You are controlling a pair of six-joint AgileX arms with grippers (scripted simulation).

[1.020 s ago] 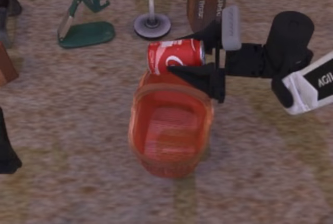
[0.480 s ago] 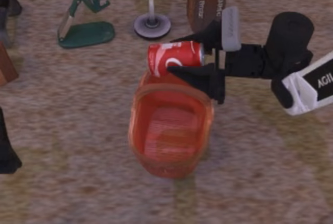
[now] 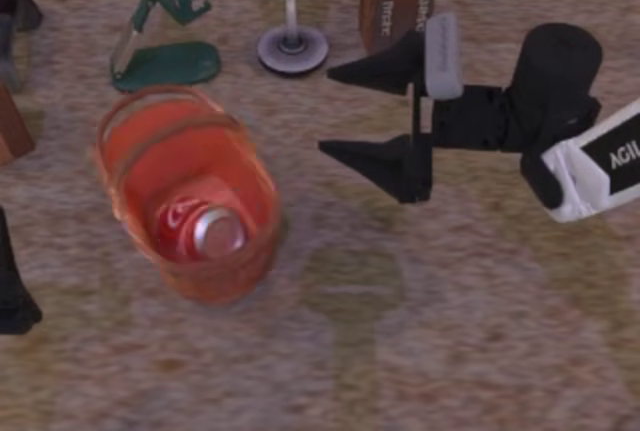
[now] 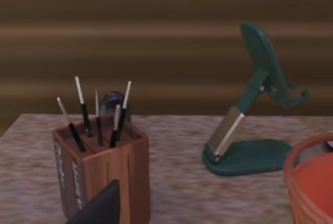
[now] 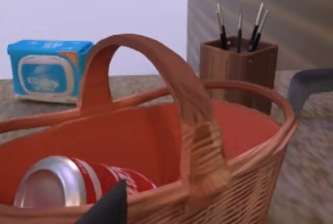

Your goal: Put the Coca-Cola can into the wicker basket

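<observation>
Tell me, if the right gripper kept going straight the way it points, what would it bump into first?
Probably the wicker basket, which holds the Coca-Cola can. The right gripper points toward the table's left, though its height is unclear.

light: even, soft | shadows: faint on table | blur: slight overall

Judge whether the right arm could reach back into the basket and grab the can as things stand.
Probably yes, awkwardly. The right end effector is open, right of the wicker basket. The Coca-Cola can lies inside, partly under the hoop handle, narrowing the approach.
</observation>
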